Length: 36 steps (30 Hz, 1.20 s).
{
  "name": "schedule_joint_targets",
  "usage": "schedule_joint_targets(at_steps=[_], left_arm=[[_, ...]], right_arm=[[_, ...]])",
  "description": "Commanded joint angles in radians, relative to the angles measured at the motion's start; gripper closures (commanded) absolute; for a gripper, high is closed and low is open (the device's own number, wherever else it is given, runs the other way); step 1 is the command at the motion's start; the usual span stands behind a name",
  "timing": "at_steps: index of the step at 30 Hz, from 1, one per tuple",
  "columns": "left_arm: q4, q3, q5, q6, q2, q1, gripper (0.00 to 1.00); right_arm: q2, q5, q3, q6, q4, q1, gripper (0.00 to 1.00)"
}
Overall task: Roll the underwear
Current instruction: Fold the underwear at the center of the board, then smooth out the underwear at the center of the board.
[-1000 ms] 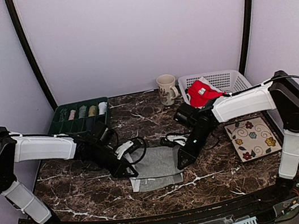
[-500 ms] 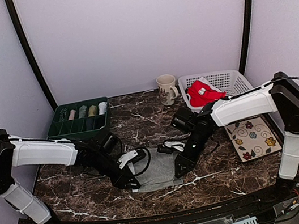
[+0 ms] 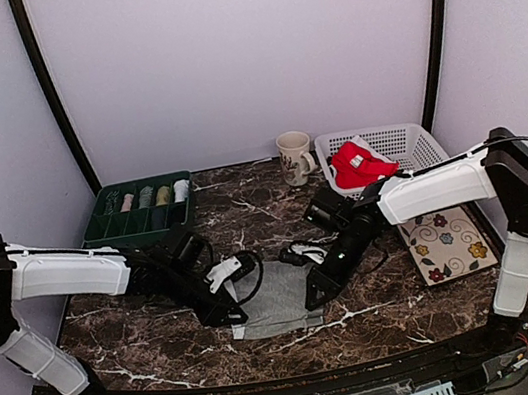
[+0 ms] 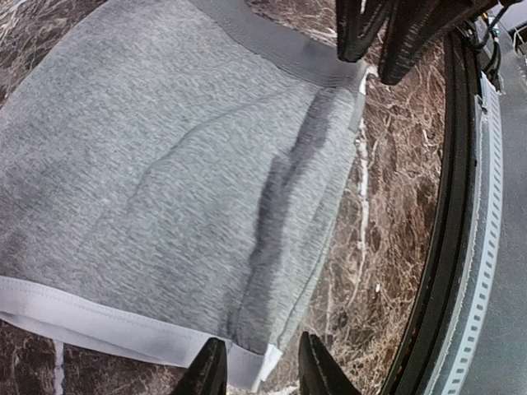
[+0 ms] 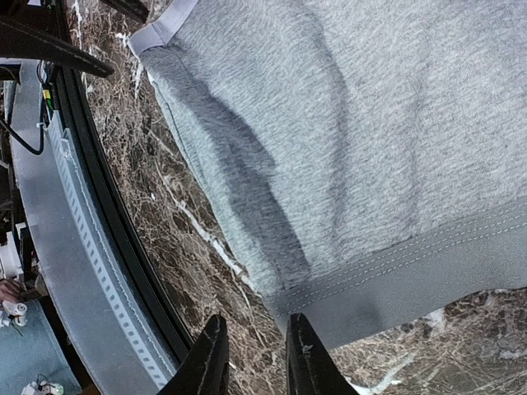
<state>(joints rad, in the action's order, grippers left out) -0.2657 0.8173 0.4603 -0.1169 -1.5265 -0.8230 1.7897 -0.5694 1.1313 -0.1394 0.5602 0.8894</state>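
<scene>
**Grey underwear flat on desk, both jaws released at its near corners**

- Grey underwear (image 3: pixel 279 296) lies spread flat on the marble desk (image 3: pixel 146 339), centred between the two arms. One soft crease runs across it.
- Left arm (image 3: pixel 74 275) reaches in low from the grey piece's left. Its jaws stand apart and grip nothing. The left fingertips (image 4: pixel 210 374) straddle the pale waistband corner at the near left of the cloth. I cannot tell whether they touch it.
- Right arm (image 3: pixel 435 187) reaches in from the grey piece's right. Its jaws are also released. The right fingertips (image 5: pixel 212 362) sit just off the stitched hem at the near right corner, with bare marble showing between them.
- Right of the grey piece, well apart from it, a flowered tile (image 3: pixel 446 243) lies flat on the desk.
- Behind and left of the grey piece sits a green tray (image 3: pixel 106 222) with rolled cloths (image 3: pixel 147 197) standing in its compartments.
- Behind the grey piece, slightly to the right, a mug (image 3: pixel 293 157) stands upright.
- Just right of the mug is a white basket (image 3: pixel 406 138). Red underwear (image 3: pixel 358 162) is heaped at the basket's left end, with a white label showing.
</scene>
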Motion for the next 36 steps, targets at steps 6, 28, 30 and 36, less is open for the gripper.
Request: schedule_joint_targets(at_steps=[6, 28, 30, 36], left_arm=[[0.048, -0.003, 0.010, 0.063, -0.078, -0.005, 0.73], [-0.011, -0.074, -0.069, -0.011, 0.068, -0.108, 0.79], [0.040, -0.074, -0.056, 0.001, 0.105, -0.108, 0.79], [0.187, -0.004, -0.100, 0.121, 0.029, -0.115, 0.77]], right_arm=[[0.035, -0.029, -0.016, 0.005, -0.020, 0.020, 0.83], [-0.093, -0.012, -0.090, -0.070, -0.076, 0.072, 0.83], [-0.081, 0.021, -0.061, -0.111, -0.104, 0.073, 0.83], [-0.027, 0.115, -0.039, -0.192, -0.134, 0.054, 0.90]])
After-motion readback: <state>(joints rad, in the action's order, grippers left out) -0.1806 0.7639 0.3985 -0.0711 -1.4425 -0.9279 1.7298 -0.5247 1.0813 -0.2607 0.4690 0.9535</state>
